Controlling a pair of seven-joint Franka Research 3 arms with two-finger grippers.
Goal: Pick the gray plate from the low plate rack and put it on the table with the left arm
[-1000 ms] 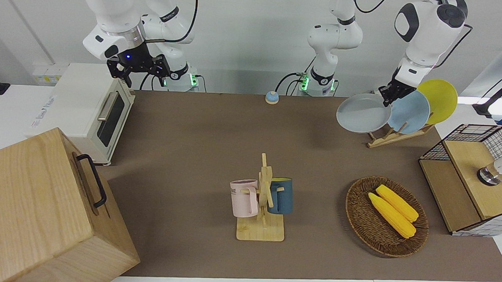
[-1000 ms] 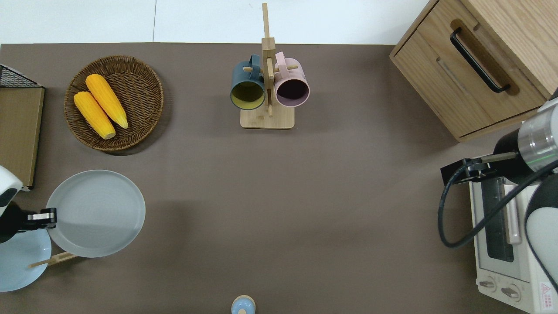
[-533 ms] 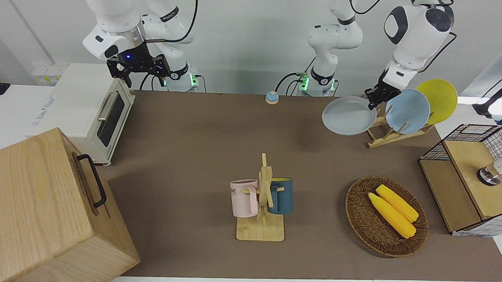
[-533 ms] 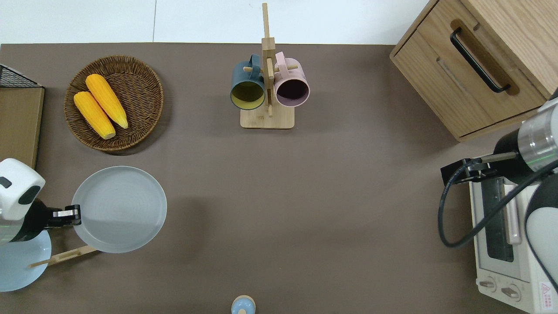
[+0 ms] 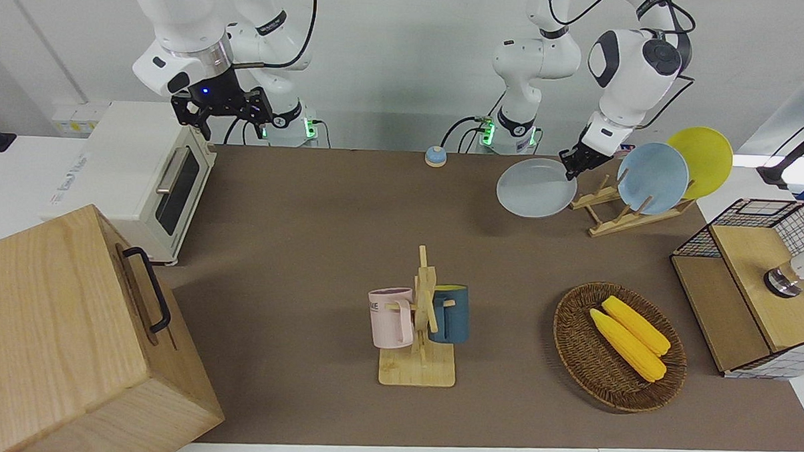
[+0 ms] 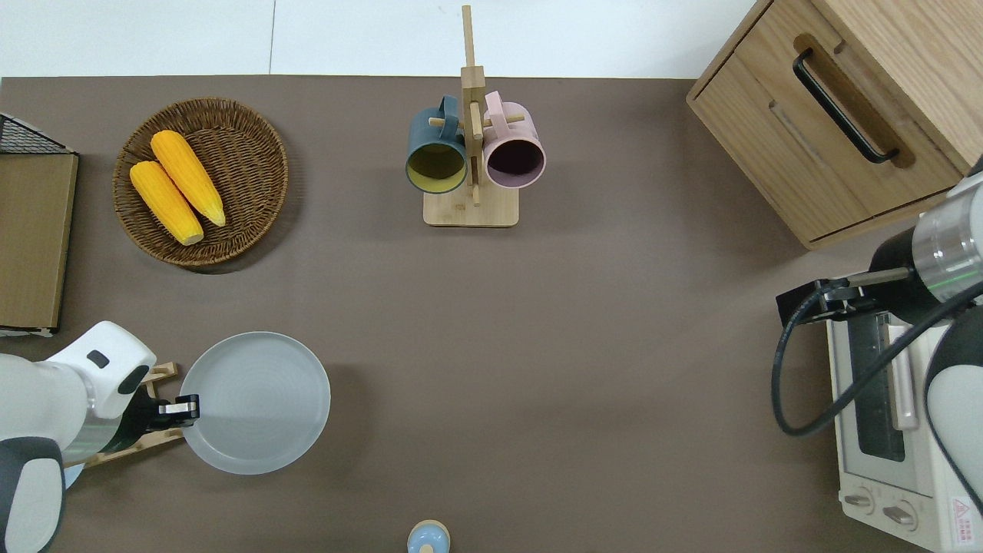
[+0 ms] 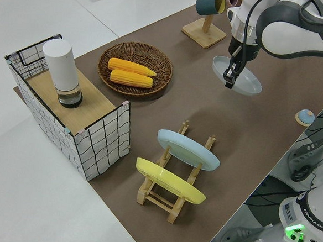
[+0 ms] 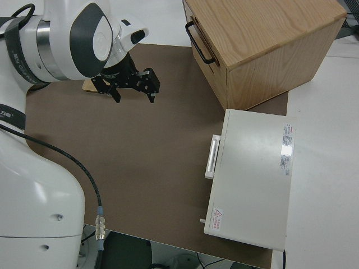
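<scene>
My left gripper is shut on the rim of the gray plate. It holds the plate nearly level, low over the brown table, beside the low plate rack toward the table's middle. The rack keeps a sky-blue plate and a yellow plate. My right arm is parked, its gripper open.
A wicker basket with two corn cobs lies farther from the robots than the plate. A mug stand holds two mugs mid-table. A small blue bell, a toaster oven, a wooden box and a wire crate stand around.
My left gripper has carried the gray plate away from the rack, toward the table's middle and lower. The right arm has not moved.
</scene>
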